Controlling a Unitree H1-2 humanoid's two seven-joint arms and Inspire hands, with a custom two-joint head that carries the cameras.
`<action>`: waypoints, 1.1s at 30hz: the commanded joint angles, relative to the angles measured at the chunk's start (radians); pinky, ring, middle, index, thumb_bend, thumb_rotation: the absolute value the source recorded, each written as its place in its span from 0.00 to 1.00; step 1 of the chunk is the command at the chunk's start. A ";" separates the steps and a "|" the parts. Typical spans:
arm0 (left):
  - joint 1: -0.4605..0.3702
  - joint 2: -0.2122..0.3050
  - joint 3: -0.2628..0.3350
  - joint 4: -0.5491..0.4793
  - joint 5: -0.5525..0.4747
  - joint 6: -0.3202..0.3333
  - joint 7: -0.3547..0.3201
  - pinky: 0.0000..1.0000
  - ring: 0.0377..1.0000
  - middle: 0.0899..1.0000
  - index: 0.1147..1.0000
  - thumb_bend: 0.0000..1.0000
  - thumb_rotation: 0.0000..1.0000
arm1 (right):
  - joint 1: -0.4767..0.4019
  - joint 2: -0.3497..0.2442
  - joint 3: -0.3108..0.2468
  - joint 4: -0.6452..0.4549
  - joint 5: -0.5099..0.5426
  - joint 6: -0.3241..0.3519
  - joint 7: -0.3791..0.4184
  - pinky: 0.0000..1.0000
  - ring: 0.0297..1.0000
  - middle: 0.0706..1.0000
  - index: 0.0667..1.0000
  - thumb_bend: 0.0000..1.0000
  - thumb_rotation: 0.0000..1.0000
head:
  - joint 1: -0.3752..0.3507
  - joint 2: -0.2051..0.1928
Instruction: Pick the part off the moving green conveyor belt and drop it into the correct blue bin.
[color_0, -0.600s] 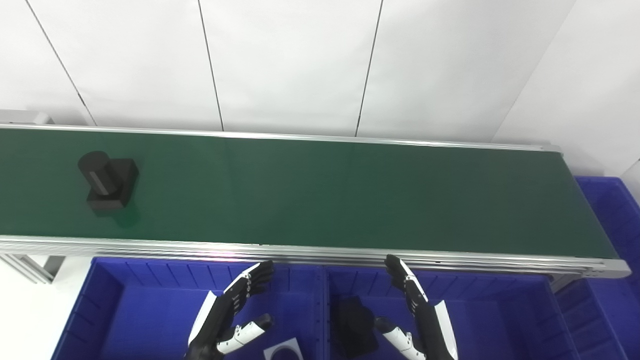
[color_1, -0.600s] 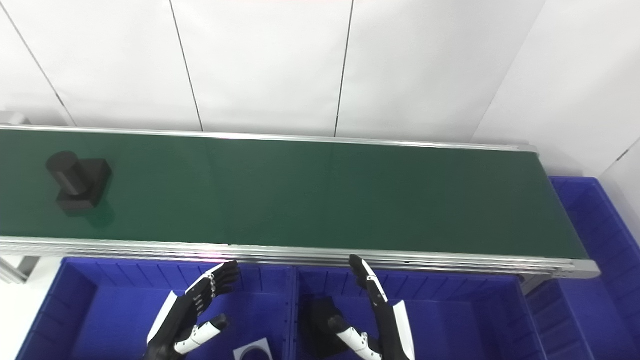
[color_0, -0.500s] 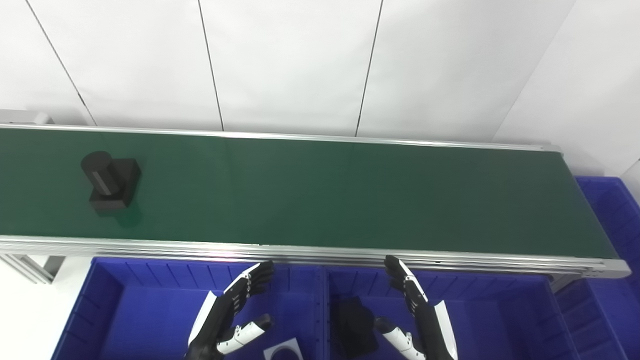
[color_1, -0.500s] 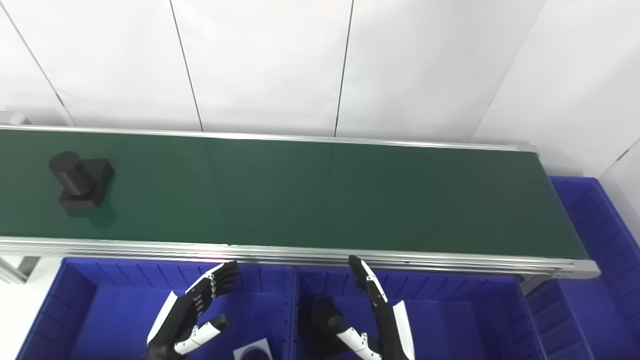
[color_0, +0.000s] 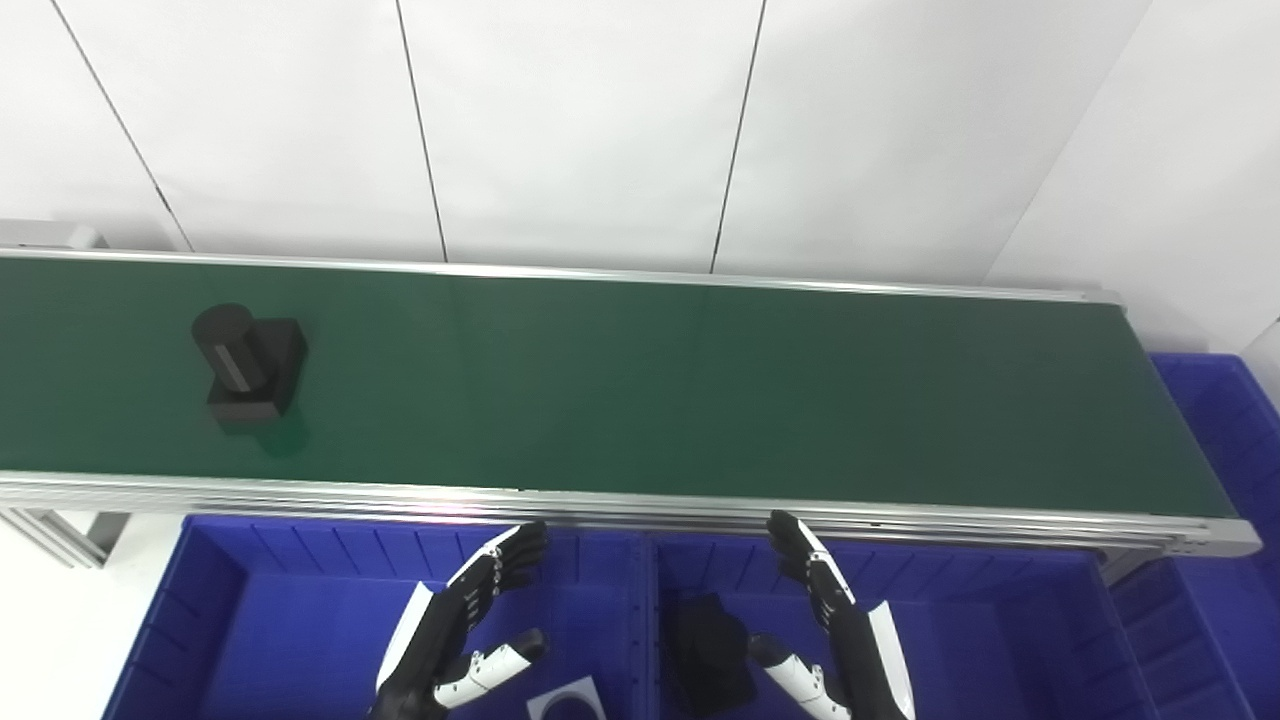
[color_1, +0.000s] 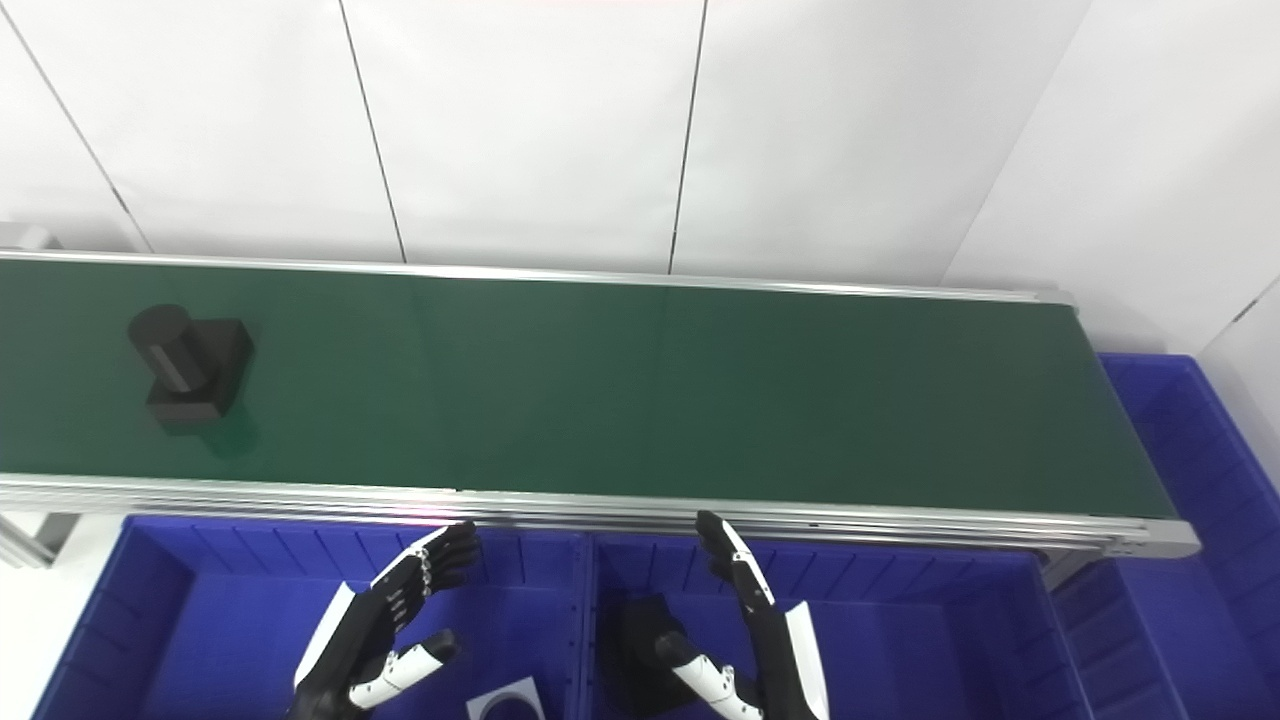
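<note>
part (color_0: 248, 364) on belt (color_0: 700, 390) far left | two bins in front – left bin (color_0: 250, 620), right bin (color_0: 1000, 630) | third bin (color_0: 1225, 420) at belt's right end

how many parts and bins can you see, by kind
black parts: 2, one on the green belt, one in the right-hand front bin
white ring parts: 1, in the left-hand front bin
blue bins: 3, left front, right front, one past the belt's right end
total: 6

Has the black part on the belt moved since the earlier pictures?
Yes. The black part has travelled right along the belt, toward the hands, judged against the wall seam behind; the frame itself has not shifted.
</note>
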 joint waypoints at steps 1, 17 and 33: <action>-0.018 0.005 -0.002 -0.023 0.000 -0.036 0.003 0.81 0.83 0.83 0.82 0.73 0.69 | -0.006 0.007 -0.002 -0.018 0.000 -0.050 -0.005 0.84 0.88 0.88 0.89 0.75 0.79 | 0.017 -0.004; -0.040 -0.013 -0.124 0.044 0.080 -0.036 0.146 0.80 0.83 0.83 0.82 0.78 0.68 | -0.003 -0.071 0.000 -0.016 0.116 -0.052 0.025 0.82 0.87 0.89 0.91 0.65 0.79 | 0.297 -0.124; -0.117 0.021 -0.276 0.135 0.114 -0.036 0.361 0.79 0.82 0.81 0.81 0.80 0.67 | -0.035 -0.094 0.024 0.023 0.103 -0.052 -0.078 0.78 0.82 0.85 0.85 0.66 0.78 | 0.315 -0.226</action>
